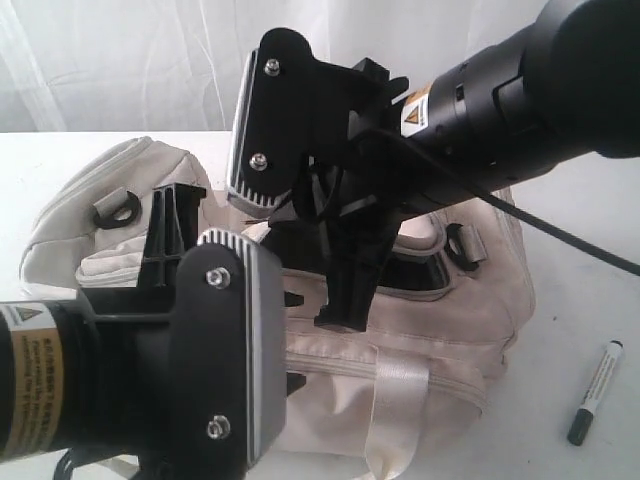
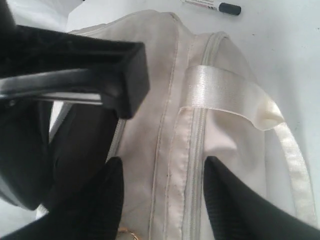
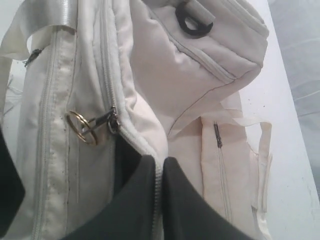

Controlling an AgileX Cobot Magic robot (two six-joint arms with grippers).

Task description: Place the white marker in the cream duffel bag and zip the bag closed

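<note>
Exterior: we see the white marker (image 1: 596,392) lying on the table (image 1: 580,320) near the cream duffel bag (image 1: 450,330), not in yet; the bag's top gapes.

Left wrist: the left gripper (image 2: 162,167) is part open, straddling the front zip seam, holding nothing.

Right wrist: the right gripper (image 3: 161,172) is pinched on the bag's zip edge beside the ring pull (image 3: 82,127); we judge it holds the mouth open.

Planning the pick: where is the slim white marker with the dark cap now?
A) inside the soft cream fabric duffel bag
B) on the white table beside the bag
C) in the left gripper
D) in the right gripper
B: the slim white marker lies on the white table, apart from the soft cream fabric duffel bag, with nothing gripping it.
</note>
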